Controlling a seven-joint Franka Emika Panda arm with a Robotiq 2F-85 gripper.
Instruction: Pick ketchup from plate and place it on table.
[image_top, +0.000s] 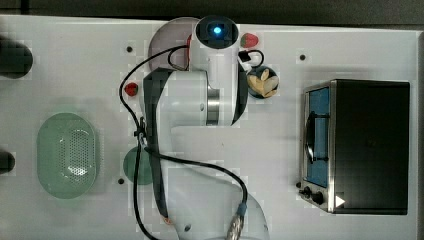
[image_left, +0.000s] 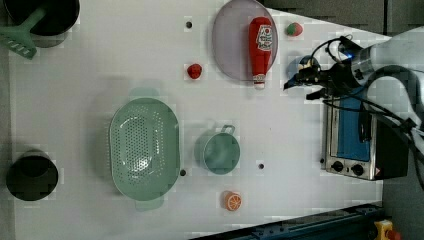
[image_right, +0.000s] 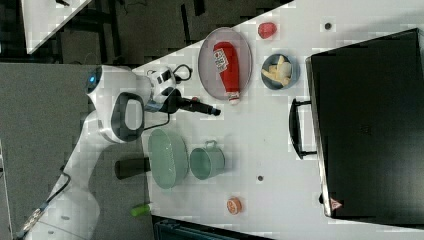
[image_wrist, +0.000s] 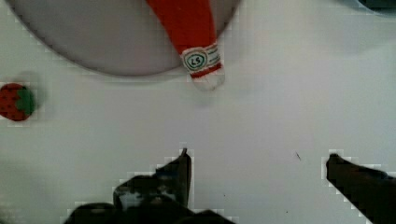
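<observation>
Ketchup bottle (image_left: 261, 47) lies flat on the plate (image_left: 227, 40), cap overhanging onto the worktop (image_left: 100, 65). Probably light, slick plastic; I'd pinch its body crosswise. Jaws spread, empty.

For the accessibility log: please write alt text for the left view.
A red ketchup bottle lies on a lilac-grey plate, its cap end past the rim, on a white table. The arm's end effector hovers beside it, near a toaster oven; a green colander sits mid-table.
</observation>
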